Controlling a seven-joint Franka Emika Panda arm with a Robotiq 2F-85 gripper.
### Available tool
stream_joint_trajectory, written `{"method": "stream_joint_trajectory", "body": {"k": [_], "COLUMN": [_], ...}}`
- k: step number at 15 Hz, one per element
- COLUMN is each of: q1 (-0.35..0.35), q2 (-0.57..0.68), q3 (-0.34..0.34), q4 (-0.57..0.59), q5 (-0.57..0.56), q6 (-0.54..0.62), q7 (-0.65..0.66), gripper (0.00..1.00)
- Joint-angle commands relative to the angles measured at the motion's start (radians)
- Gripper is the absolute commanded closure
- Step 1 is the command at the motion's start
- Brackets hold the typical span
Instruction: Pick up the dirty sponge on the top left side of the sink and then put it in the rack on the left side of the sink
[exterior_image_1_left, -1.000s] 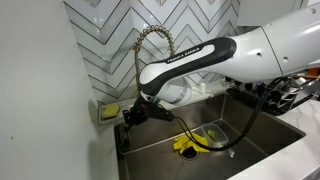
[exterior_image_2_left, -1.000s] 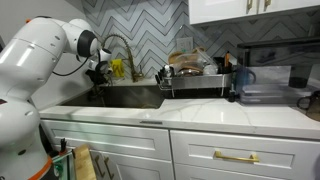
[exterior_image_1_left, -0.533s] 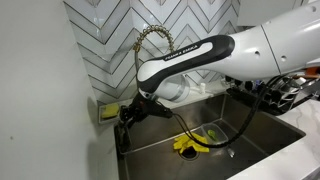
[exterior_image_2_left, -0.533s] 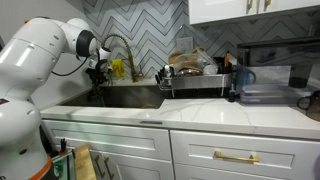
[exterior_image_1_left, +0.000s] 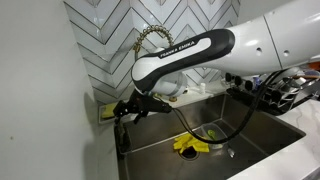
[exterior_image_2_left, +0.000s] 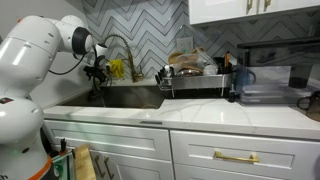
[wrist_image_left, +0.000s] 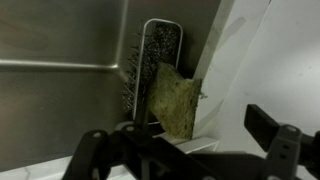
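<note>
Currently, sink (exterior_image_1_left: 265, 140): steel basin under a gold spring faucet (exterior_image_1_left: 150, 35); a yellow cloth (exterior_image_1_left: 195, 142) lies on the basin floor, well apart from the working corner.
Arm (exterior_image_1_left: 190, 55): reaches across the basin to the far corner, where the tiled wall (exterior_image_1_left: 90, 50) meets the ledge (exterior_image_1_left: 100, 103).
Step in hand: my reading is the release, just done. Nothing is grasped any more.
Gripper (exterior_image_1_left: 120, 113): just beside the corner ledge, above the rack. In the wrist view the two fingers (wrist_image_left: 272, 135) stand wide apart, with nothing between them.
Next move (judgement): back away and up with the fingers open, leaving the pad where it is. The wall is close on one side, so the finger on that side has little room. Withdraw squarely, or the pad may be dragged along.
Rack (wrist_image_left: 162, 40): narrow steel-grey holder with rounded corners, seen in the wrist view running up the frame against the steel.
Sponge (wrist_image_left: 175, 102): a yellow-green block is seen on the corner ledge in an exterior view (exterior_image_1_left: 108, 110); whether it is this sponge or another, cannot tell. In the wrist view the sponge overlaps the lower part of the rack; whether it touches or only sits in front, cannot tell.
Sponge axis: in the wrist view the long axis runs roughly up the frame, tilted a little, nearly parallel to the rack's. The broad olive-brown face is turned toward the camera.
</note>
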Motion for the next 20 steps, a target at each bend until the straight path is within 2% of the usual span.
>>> {"method": "stream_joint_trajectory", "body": {"k": [1, 8, 11, 13, 18, 20], "q1": [0.076, 0.152, 0.178, 0.193, 0.215, 0.225], "q2": [-0.130, -0.327, -0.379, -0.414, -0.483, -0.504], "q3": [-0.101, -0.173, -0.192, -0.203, -0.212, -0.211], "q4": [-0.039, -0.031, -0.021, -0.031, -0.068, -0.080], "q5": [-0.076, -0.206, -0.297, -0.357, -0.415, -0.447], "q6": [-0.148, -0.611, -0.731, -0.736, -0.592, -0.568], "q7": [0.134, 0.256, 0.305, 0.373, 0.607, 0.659], "gripper": [0.00, 0.00, 0.00, 0.00, 0.00, 0.00]}}
